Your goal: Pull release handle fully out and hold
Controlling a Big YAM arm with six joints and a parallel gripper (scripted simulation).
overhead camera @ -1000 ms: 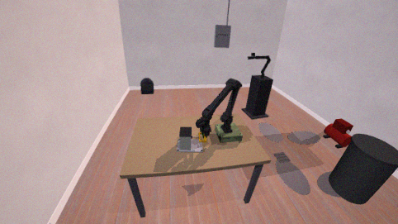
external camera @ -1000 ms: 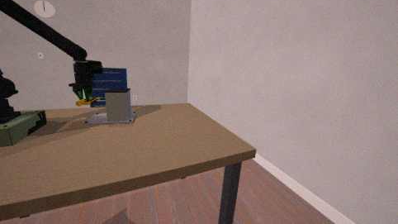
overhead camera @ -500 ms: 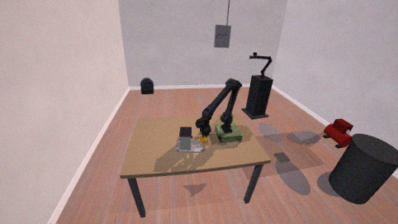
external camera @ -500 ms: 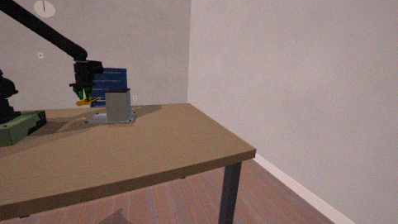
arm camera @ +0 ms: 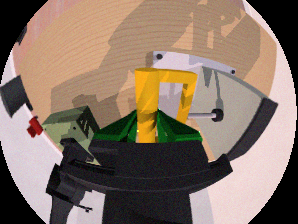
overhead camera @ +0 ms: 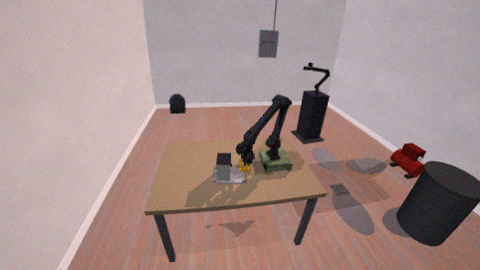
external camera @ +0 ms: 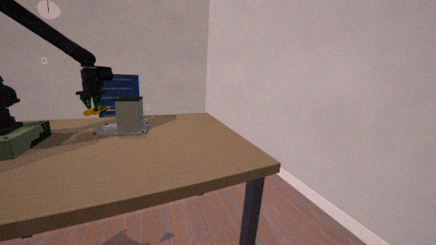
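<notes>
The gripper (external camera: 94,107) is clamped on the yellow release handle (arm camera: 152,106) (green fingers partly closed). The handle stands off the grey housing (external camera: 129,116) on the table (external camera: 181,153).

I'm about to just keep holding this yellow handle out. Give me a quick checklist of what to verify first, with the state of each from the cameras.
1. Gripper shut on the yellow handle: ok, green fingers clamp it.
2. Handle drawn away from the grey box: ok, a gap shows between them; whether it is fully out, cannot tell.
3. Rod between handle and box visible: ok in the wrist view.
4. Arm off the table: ok, gripper hangs above the surface.
5. Gripper apart from the box and its base plate: ok from the side view.
6. Arm's green base not touched by the gripper: ok.
</notes>
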